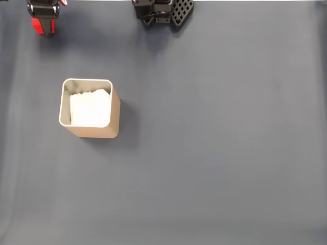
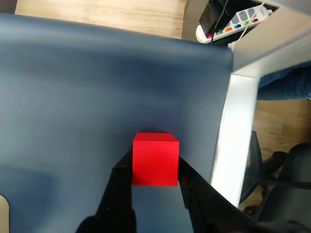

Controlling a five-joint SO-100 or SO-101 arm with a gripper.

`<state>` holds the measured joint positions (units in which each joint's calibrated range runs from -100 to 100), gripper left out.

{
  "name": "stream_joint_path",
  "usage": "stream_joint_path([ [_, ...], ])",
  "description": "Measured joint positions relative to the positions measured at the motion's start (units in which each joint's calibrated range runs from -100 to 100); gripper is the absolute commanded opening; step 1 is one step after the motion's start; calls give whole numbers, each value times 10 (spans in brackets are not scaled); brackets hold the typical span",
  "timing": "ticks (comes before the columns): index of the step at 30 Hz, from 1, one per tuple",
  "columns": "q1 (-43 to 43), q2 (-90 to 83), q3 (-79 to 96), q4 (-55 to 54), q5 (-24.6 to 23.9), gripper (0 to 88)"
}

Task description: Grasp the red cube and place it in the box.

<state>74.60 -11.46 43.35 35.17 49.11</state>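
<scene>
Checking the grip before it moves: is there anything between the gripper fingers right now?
Yes, in the wrist view the red cube sits between the gripper's fingers, above the blue mat.

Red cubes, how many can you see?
1. The cube sits between the two fingers of the gripper in the wrist view, above the blue table. The box holds white lining, so something could be hidden inside.
</scene>
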Motion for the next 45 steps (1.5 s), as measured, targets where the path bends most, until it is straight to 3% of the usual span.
stream_joint_path([
  [10, -38, -34, -52, 99, 6, 2],
  [25, -137, -37, -294, 301, 8, 2],
  [45, -275, -61, -398, 371, 10, 2],
])
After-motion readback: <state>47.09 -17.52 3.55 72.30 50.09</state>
